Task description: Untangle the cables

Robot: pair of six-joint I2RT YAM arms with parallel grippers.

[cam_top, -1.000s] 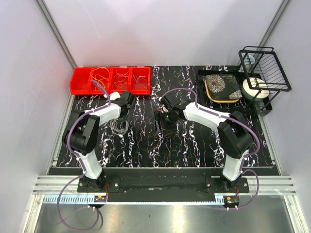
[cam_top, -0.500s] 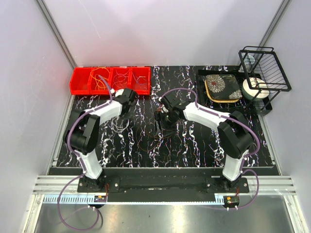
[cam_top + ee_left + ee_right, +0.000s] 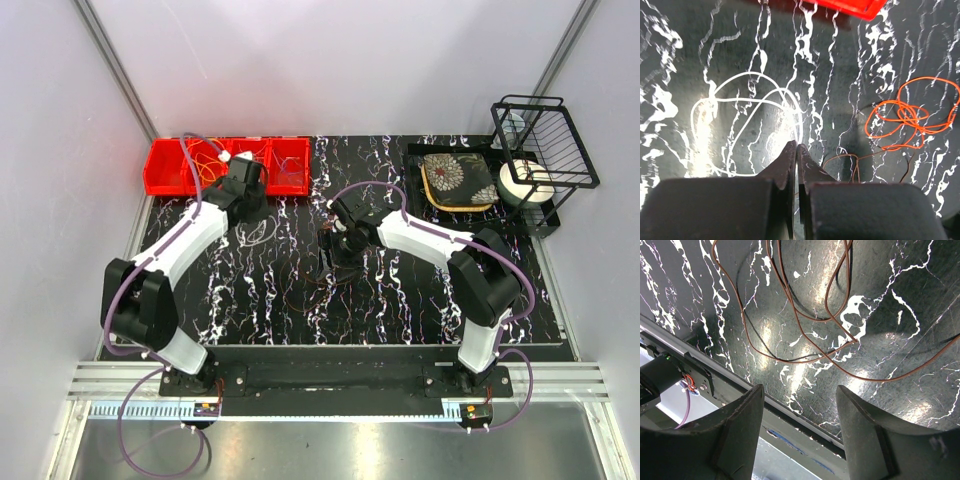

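My left gripper [image 3: 249, 206] is near the red bin [image 3: 160, 172], and its jaws stand together [image 3: 797, 148]. A white cable [image 3: 747, 102] loops out from its tips and runs into them; in the top view the white cable [image 3: 256, 233] lies just below the gripper. An orange cable [image 3: 907, 114] is coiled on the table to the right, with a thin brown cable [image 3: 855, 161] beside it. My right gripper [image 3: 335, 246] is open [image 3: 800, 407] and empty over a tangle of brown cable. The tangle [image 3: 322, 276] lies mid-table.
The red bin's compartments hold yellow and orange wires [image 3: 205, 160] and pale wires [image 3: 262, 158]. At the back right stand a black tray with a floral plate [image 3: 458, 180], a black wire rack [image 3: 546, 140] and a white roll [image 3: 522, 183]. The table's front edge [image 3: 790, 412] shows below the right fingers.
My left arm has reached farther back toward the red bin, and the white cable has moved with it. The right arm has not moved.
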